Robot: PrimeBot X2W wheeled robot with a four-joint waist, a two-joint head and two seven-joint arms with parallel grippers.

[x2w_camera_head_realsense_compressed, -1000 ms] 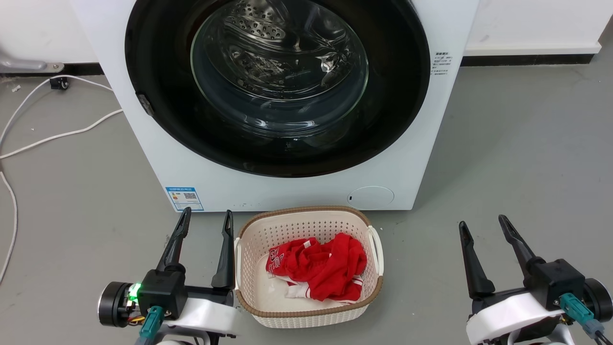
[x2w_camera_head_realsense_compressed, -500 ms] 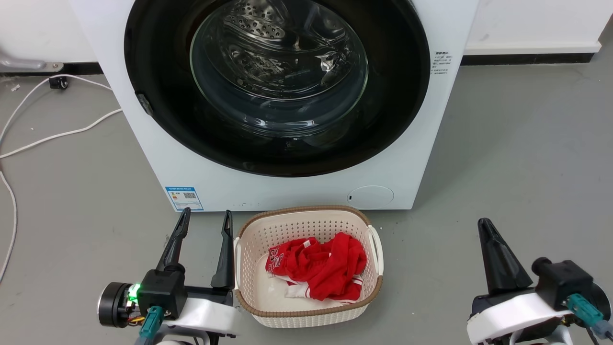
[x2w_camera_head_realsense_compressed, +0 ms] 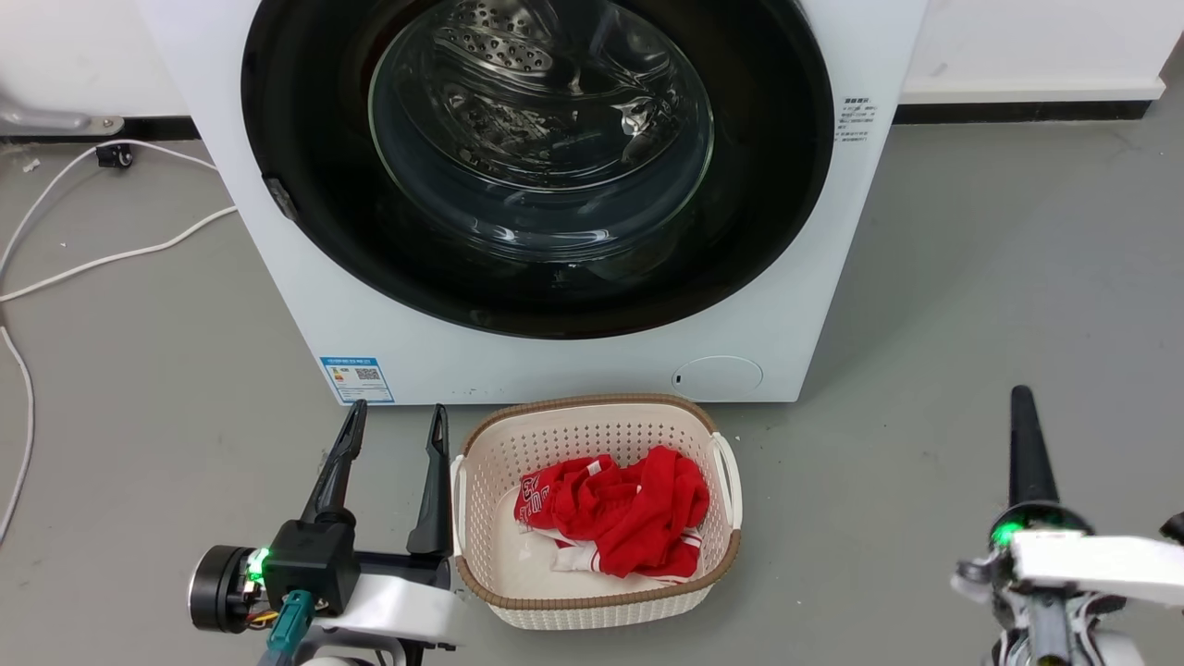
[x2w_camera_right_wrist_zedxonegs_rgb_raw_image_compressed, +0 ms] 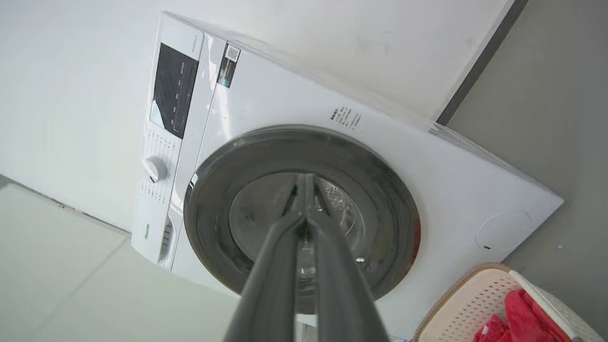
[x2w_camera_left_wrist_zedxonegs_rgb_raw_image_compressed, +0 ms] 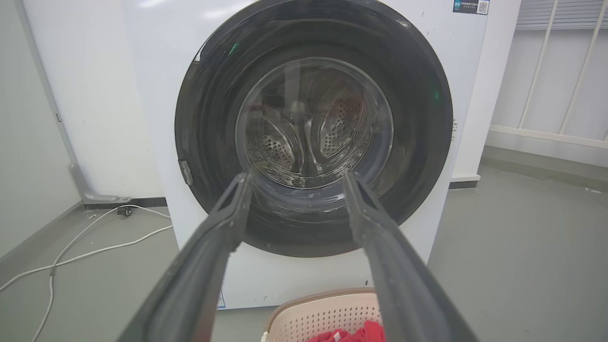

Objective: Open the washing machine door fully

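White cable (x2w_camera_head_realsense_compressed: 120, 257) loops over the grey floor (x2w_camera_head_realsense_compressed: 971, 277) at far left; left gripper (x2w_camera_head_realsense_compressed: 400, 410) sits at lower left, fingers spread wide, nothing between them, its right finger just beside the basket (x2w_camera_head_realsense_compressed: 592, 601); in the left wrist view those fingers frame the lower door glass, apart from it. Washing machine (x2w_camera_head_realsense_compressed: 305, 305) stands centre, front facing the robot; washing machine door (x2w_camera_head_realsense_compressed: 768, 185) is closed, seated flush in the front panel; perforated steel drum (x2w_camera_head_realsense_compressed: 499, 55) shows through the glass bowl; small grey latch tab (x2w_camera_head_realsense_compressed: 280, 199) on the rim's left edge; blue label sticker (x2w_camera_head_realsense_compressed: 357, 379) low left on the front, round cap (x2w_camera_head_realsense_compressed: 718, 376) low right. Basket is on the floor just in front of the machine, red garment (x2w_camera_head_realsense_compressed: 615, 513) bunched inside. Right gripper (x2w_camera_head_realsense_compressed: 1020, 398) at lower right, turned edge-on; fingers pressed together at the tips, pinching nothing; well apart from the door; right wrist view has them aimed at the door glass.
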